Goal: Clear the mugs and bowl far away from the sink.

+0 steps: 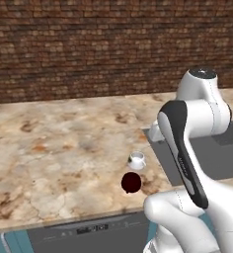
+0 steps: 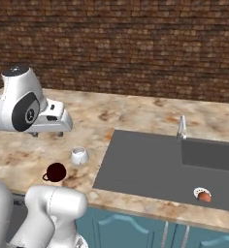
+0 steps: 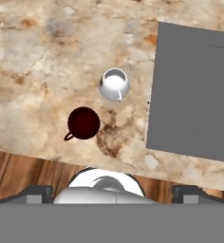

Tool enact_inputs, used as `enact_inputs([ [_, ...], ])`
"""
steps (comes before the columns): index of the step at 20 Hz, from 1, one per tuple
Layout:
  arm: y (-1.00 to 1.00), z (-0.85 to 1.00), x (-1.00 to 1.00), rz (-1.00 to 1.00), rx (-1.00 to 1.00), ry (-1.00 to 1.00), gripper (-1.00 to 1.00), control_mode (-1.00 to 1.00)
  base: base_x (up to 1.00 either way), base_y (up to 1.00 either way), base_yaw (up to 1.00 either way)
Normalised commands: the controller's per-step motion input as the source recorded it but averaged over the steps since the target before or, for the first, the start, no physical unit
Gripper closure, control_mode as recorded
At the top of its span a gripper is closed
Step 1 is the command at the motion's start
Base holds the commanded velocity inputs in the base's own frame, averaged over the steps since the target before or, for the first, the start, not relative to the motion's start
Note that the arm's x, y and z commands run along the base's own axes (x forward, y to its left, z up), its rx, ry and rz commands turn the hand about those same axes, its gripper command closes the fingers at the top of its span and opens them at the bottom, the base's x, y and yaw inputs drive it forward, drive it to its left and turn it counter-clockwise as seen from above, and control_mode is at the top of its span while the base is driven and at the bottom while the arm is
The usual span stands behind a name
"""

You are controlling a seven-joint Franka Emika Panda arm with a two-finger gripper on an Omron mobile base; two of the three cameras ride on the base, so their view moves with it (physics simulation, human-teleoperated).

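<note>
White mug [image 3: 114,84] and dark red mug [image 3: 83,123] sit near each other on stone counter [image 3: 42,71], beside sink [image 3: 194,90]. Gripper [image 3: 112,192] wide open, high above, holding nothing.

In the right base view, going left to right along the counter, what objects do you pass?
Dark maroon mug with a handle → small white mug → dark grey recessed sink basin → thin steel faucet → small reddish object in the basin.

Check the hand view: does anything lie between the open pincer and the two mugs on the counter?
Nothing visible does. The white mug and the maroon mug stand apart on bare counter beside the sink, directly below the camera.
</note>
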Motion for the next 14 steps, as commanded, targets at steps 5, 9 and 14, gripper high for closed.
enact_inputs([
  [5, 0.0, 0.0, 0.0, 0.0, 0.0, 0.0, -1.0, 1.0, 0.73, -0.35, 0.19],
  [9, 0.0, 0.0, 0.0, 0.0, 0.0, 0.0, -1.0, 1.0, 0.61, -0.45, 0.29],
  [14, 0.0, 0.0, 0.0, 0.0, 0.0, 0.0, -1.0, 1.0, 0.51, -0.28, 0.26],
])
